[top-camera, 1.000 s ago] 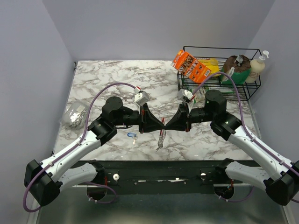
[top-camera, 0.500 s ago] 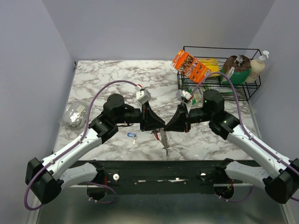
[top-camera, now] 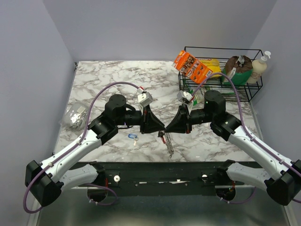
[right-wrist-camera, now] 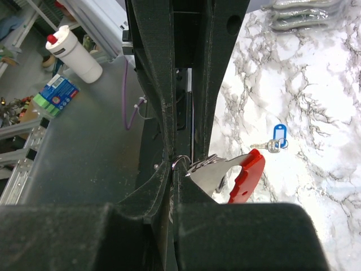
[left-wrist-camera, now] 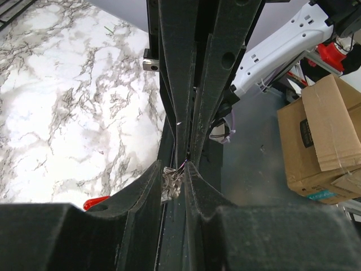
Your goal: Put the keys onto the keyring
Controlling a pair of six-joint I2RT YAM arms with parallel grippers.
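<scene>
The keyring [top-camera: 168, 143] is a silver chain strip hanging over the table's near edge, held up between both grippers. My left gripper [top-camera: 157, 128] is part open around a cluster of its silver rings [left-wrist-camera: 171, 183]. Tip to tip with it, my right gripper [top-camera: 168, 128] is shut on a thin wire ring [right-wrist-camera: 180, 162] of the keyring. The flat metal piece with the red plastic end [right-wrist-camera: 248, 176] sticks out beside the right fingers. The keys [top-camera: 133, 137], with a blue plastic head [right-wrist-camera: 277, 137], lie on the marble left of the grippers, touching neither.
A clear plastic bag of grey items lies at the table's left edge. A black wire basket [top-camera: 221, 87] at the back right holds an orange box [top-camera: 192, 66], a brown-and-green bag [top-camera: 237, 69] and a soap bottle [top-camera: 260, 66].
The hanging chain has swung, so its lower end now points right and toward the near edge. Both gripper tips stayed together and shifted only slightly.
</scene>
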